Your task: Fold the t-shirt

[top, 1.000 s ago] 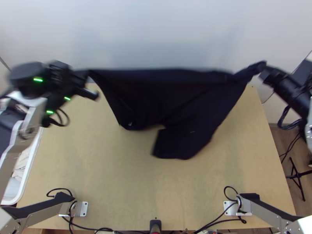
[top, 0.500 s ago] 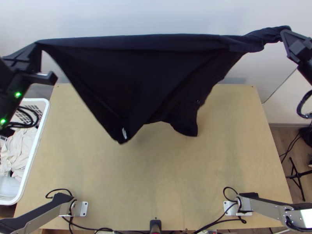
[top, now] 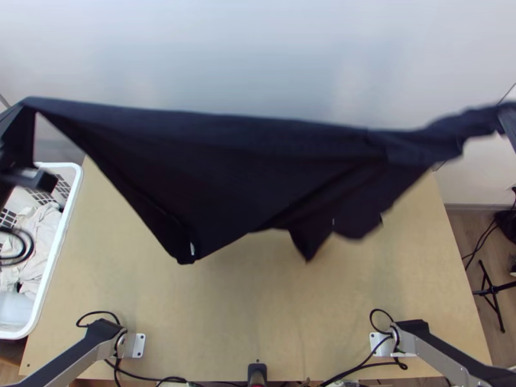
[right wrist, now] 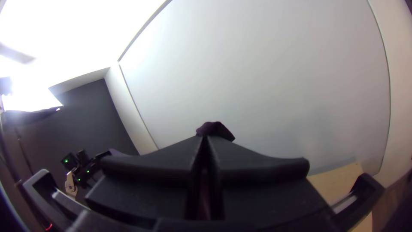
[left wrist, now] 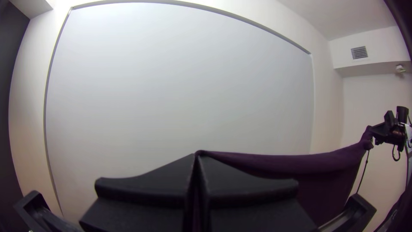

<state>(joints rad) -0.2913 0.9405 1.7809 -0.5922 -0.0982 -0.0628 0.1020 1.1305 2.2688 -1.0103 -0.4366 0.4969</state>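
My left gripper (top: 27, 111) is at the upper left of the top view, shut on one upper corner of the black t-shirt (top: 238, 168). At the right edge, my right gripper (top: 506, 116) holds the other end, which is twisted and bunched. Between them the shirt hangs in the air above the table, its top edge stretched and its lower parts drooping in uneven points. In the left wrist view, my left gripper (left wrist: 196, 157) pinches the t-shirt (left wrist: 274, 164). In the right wrist view, my right gripper (right wrist: 206, 139) is closed on a small bunch of the shirt (right wrist: 215, 130).
A white basket (top: 61, 242) with light cloths stands by the table's left edge. The wooden table (top: 258, 309) lies beneath the shirt, with arm bases and cables along its near edge. A pale wall (top: 258, 58) rises behind it.
Both grippers have moved outward, apart from each other, stretching the shirt's top edge. They rose up the picture first and have since come back down it, with the shirt's lower parts swinging.
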